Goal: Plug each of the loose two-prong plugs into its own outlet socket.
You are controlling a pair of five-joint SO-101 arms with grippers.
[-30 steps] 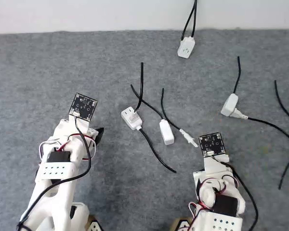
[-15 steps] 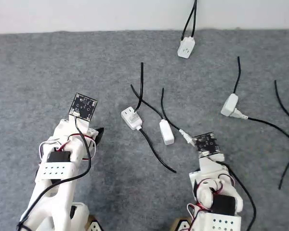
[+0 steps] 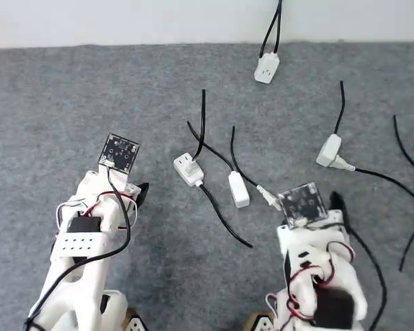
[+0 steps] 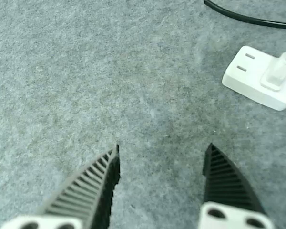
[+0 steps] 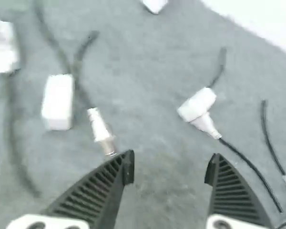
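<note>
Four white sockets and three plugs lie on the grey carpet point(image 3: 69, 96), with one more white cord end at the right edge of view. Both claws are spread wide and hold nothing.

The left claw point(image 4: 162, 151) hangs low over the carpet. Ahead of it and off to its right lies the first socket point(image 4: 250, 78), with the first seated plug point(image 4: 282, 70) in it.

Just ahead of the left fingertip of the right claw point(image 5: 174, 162) lies the loose plug point(image 5: 100, 130). Its metal end points toward the claw and touches neither finger. Beyond it, a little further left, is the bare socket point(image 5: 57, 102). Ahead of the right fingertip, well apart, the third socket point(image 5: 196, 106) has the second seated plug point(image 5: 207, 126) in it. The fourth socket point(image 3: 265, 69) lies far ahead, near the wall, its slots uncovered.
</note>
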